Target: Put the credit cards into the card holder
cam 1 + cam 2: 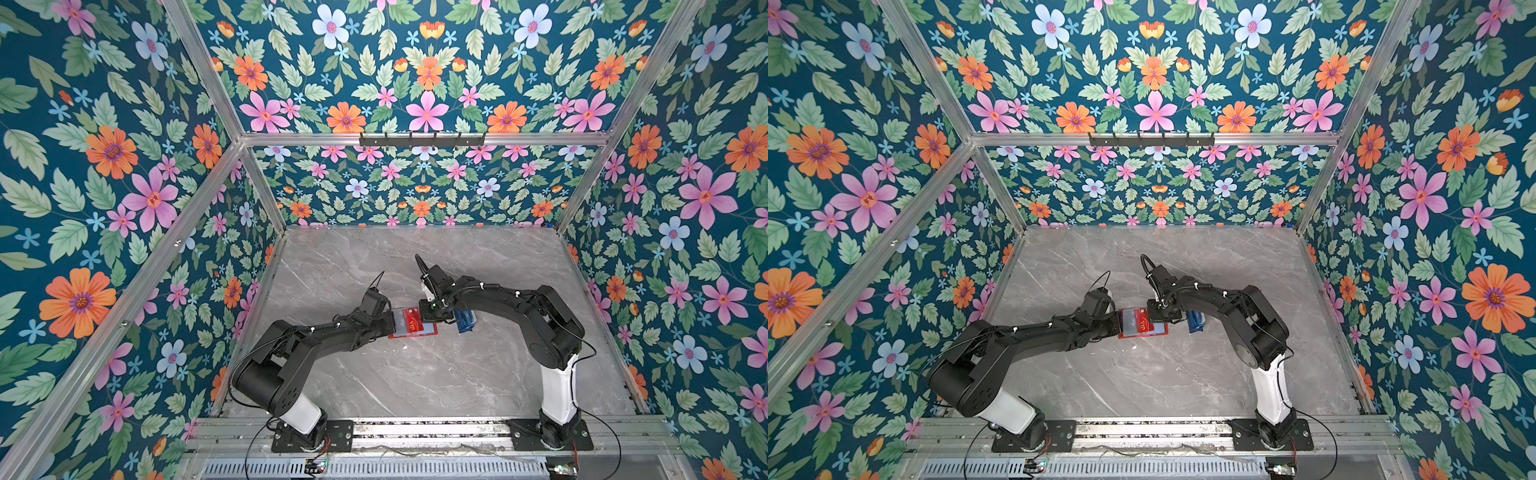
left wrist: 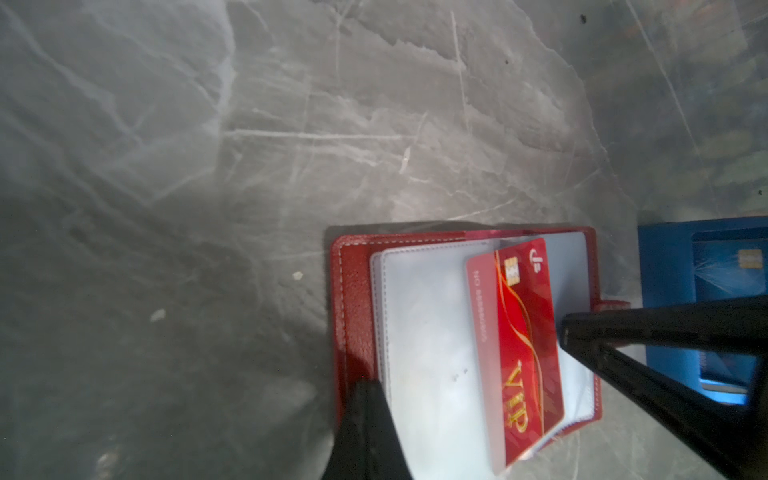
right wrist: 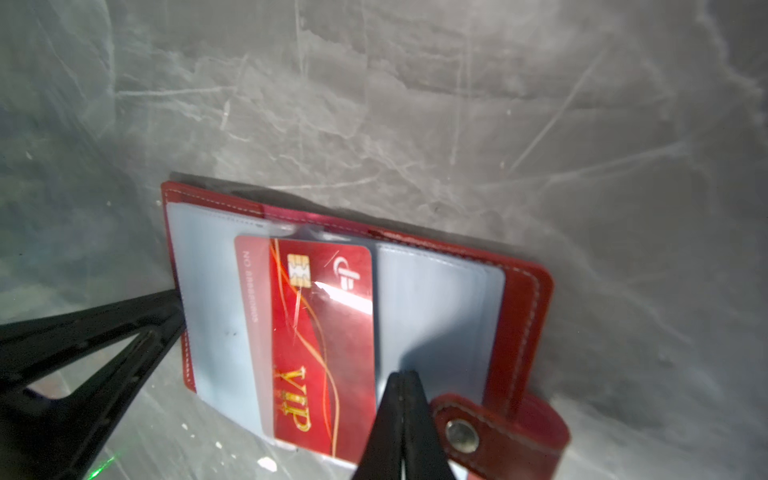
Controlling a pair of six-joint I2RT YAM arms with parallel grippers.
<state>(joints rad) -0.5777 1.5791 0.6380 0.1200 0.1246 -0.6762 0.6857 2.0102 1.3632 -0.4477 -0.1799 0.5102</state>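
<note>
The red card holder (image 1: pixel 392 335) (image 1: pixel 1122 334) lies open on the marble table, pale clear sleeves up. A red credit card (image 3: pixel 324 332) (image 2: pixel 523 353) with gold VIP lettering lies on the sleeves, one long edge tucked under a clear sleeve. My right gripper (image 3: pixel 402 376) (image 1: pixel 426 318) is shut, its tip against the card's free long edge, beside the snap tab (image 3: pixel 461 432). My left gripper (image 2: pixel 368 386) (image 1: pixel 392 322) is shut and presses on the holder's opposite cover edge (image 2: pixel 353 291). A dark blue credit card (image 2: pixel 727 270) lies in the blue tray.
The small blue tray (image 1: pixel 465 322) (image 1: pixel 1196 321) (image 2: pixel 665 266) stands just right of the holder, under the right arm. Floral walls and aluminium posts enclose the table. Small white crumbs (image 2: pixel 157 315) dot the marble near the holder.
</note>
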